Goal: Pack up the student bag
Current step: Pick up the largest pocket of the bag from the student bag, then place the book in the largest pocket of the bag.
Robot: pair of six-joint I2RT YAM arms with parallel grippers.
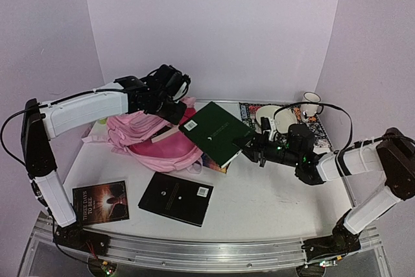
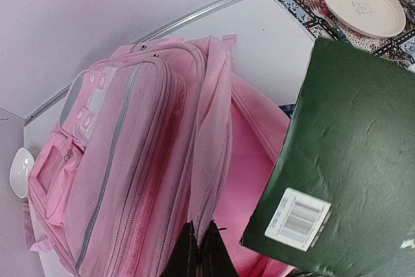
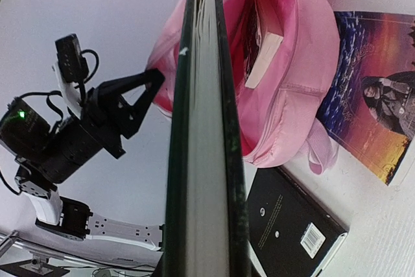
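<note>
The student bag is a pink backpack lying at the back left of the table with its mouth open toward the right. My left gripper is shut on the pink rim fabric of that opening, holding it up; its black fingertips pinch the fold. A dark green book hangs tilted above the bag's mouth, and my right gripper is shut on its right edge. In the right wrist view the green book stands edge-on, hiding the fingers. Inside the bag lies a pale-edged book.
A black book lies in front of the bag, and a dark-cover book sits at the front left. A colourful book lies under the green one. A white plate and cup rest on a patterned mat at the back right. A white bowl sits left of the bag.
</note>
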